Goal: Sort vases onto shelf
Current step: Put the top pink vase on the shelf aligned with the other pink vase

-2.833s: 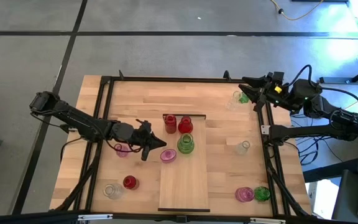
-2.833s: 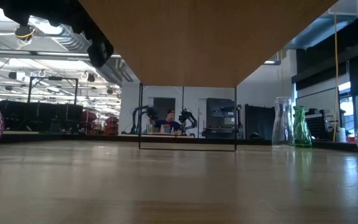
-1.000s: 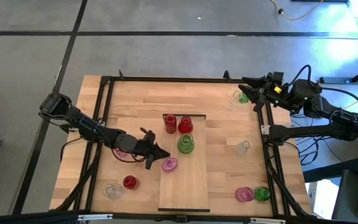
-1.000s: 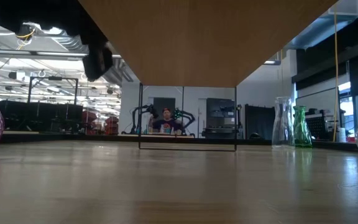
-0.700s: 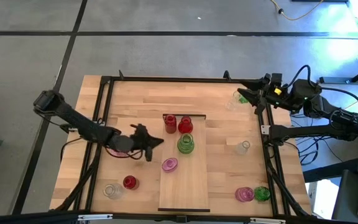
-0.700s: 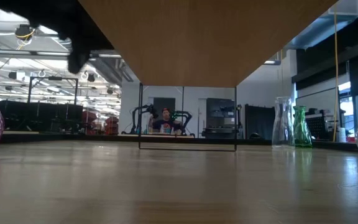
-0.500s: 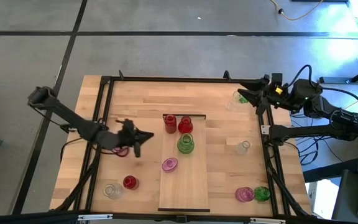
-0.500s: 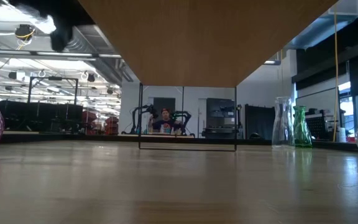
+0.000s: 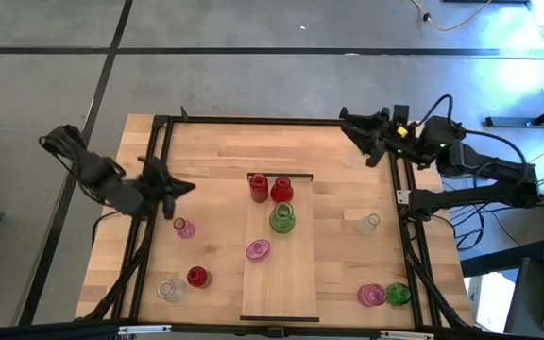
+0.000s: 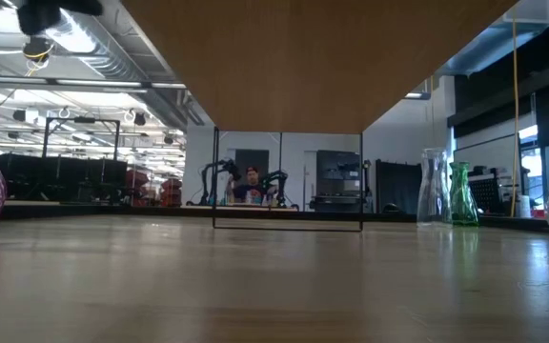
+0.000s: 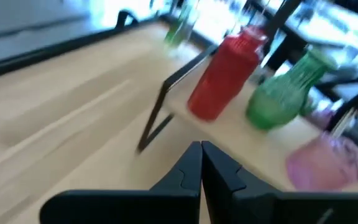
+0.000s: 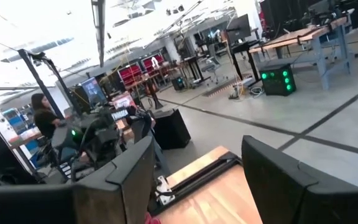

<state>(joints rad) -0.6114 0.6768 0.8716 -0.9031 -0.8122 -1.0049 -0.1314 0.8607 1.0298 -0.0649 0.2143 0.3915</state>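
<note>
Glass on the shelf: four vases stand on the pale shelf (image 9: pixel 296 283) — two red vases (image 9: pixel 270 188) at its far end, a green vase (image 9: pixel 282 219) just nearer, a pink vase (image 9: pixel 258 249) by its left edge.
Glass off the shelf: eight vases are loose on the surface (image 9: pixel 215 151) — a small pink vase (image 9: pixel 184 228) left of the shelf, a red vase (image 9: pixel 196 277) and clear vase (image 9: pixel 168 290) near the front left, another clear vase (image 9: pixel 368 223) to the right, a pink and green pair (image 9: pixel 384 295) at front right; two more sit under the right arm.
Left tool (image 9: pixel 168 186): fingers pressed together, nothing in them, hanging over the left rail just beyond the small pink vase.
Right tool (image 9: pixel 355 130): jaws about half open, empty, above the far right corner.
Step in hand: between picks, I'd say; neither arm carries anything.
Next move calls for: left fingers must part, then drop over a narrow neck, likely that nearby pink one.
Watch out: round bellies may tip if nudged sideways.
</note>
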